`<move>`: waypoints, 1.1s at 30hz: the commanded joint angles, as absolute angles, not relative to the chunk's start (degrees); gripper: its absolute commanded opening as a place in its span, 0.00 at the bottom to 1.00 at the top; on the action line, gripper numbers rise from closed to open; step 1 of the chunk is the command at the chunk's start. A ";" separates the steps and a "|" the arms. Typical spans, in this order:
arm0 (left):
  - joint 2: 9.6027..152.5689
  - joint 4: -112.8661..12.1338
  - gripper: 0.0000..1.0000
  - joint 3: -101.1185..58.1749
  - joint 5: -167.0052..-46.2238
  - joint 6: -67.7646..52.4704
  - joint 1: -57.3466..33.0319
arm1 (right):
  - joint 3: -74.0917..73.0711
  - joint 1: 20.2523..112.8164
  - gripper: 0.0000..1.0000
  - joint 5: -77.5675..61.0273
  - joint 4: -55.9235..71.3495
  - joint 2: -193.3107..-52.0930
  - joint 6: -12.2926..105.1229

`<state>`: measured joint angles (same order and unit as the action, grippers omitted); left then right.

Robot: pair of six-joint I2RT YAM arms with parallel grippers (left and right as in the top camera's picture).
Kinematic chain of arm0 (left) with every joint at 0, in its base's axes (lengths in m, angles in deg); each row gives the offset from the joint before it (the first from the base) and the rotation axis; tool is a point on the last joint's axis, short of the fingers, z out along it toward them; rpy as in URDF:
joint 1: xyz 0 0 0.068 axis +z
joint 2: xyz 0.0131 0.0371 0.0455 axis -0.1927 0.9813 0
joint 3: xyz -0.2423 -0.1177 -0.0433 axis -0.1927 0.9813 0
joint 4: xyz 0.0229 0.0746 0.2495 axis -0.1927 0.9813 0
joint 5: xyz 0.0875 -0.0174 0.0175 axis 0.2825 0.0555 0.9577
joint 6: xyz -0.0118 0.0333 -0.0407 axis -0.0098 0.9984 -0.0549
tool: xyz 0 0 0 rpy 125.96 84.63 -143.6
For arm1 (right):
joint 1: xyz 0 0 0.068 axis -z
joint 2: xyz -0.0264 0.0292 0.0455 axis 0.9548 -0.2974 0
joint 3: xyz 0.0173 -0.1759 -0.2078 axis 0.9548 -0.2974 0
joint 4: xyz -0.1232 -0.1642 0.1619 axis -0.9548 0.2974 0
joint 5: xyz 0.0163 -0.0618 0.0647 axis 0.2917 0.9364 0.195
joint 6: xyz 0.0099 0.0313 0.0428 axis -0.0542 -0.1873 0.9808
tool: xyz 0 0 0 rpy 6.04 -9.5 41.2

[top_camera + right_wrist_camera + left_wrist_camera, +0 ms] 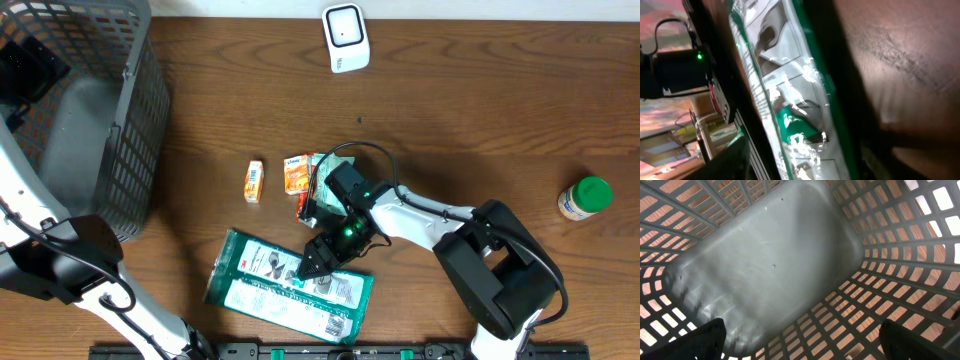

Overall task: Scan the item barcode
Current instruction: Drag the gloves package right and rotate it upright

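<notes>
Both arms reach out: the right hand (308,268) tilts down onto the green-and-white packet (255,278) on the counter (480,110), whether clamped I cannot tell. The left hand (815,347) hangs spread inside the basket (900,270); orange boxes (296,175) lie nearby.

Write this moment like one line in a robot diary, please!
right jaws: at green packet edge | left jaws: open, facing into basket | scanner: standing alone
</notes>
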<state>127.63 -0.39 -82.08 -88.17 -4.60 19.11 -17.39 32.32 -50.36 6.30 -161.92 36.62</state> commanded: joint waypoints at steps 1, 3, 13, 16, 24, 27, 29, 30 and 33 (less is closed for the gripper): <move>126.30 -0.17 0.98 -83.04 -88.84 -4.66 19.09 | -18.16 31.62 0.47 -50.90 6.63 -162.69 36.51; 126.30 -0.19 0.98 -83.04 -88.84 -4.66 19.09 | -18.16 31.62 0.38 -50.90 6.59 -162.69 36.51; 126.28 -0.17 0.98 -83.04 -88.84 -4.66 19.09 | -18.16 31.55 0.36 -50.99 6.65 -162.69 36.51; 126.30 -0.19 0.98 -83.04 -88.84 -4.66 19.09 | -18.16 31.18 0.41 -51.78 6.89 -162.69 36.47; 126.30 -0.17 0.98 -83.04 -88.84 -4.66 19.09 | -18.16 28.10 0.48 -53.74 8.40 -162.69 35.38; 126.30 -0.19 0.98 -83.04 -88.84 -4.66 19.09 | -18.16 26.63 0.48 -54.60 9.08 -162.69 34.98; 126.30 -0.19 0.98 -83.04 -88.84 -4.66 19.09 | -18.16 26.04 0.46 -54.77 9.54 -162.69 34.98; 126.30 -0.17 0.98 -83.04 -88.84 -4.66 19.09 | -18.14 25.83 0.43 -54.79 9.84 -162.69 34.98; 126.28 -0.19 0.98 -83.04 -88.84 -4.66 19.09 | -18.14 25.76 0.30 -55.36 11.18 -162.69 34.48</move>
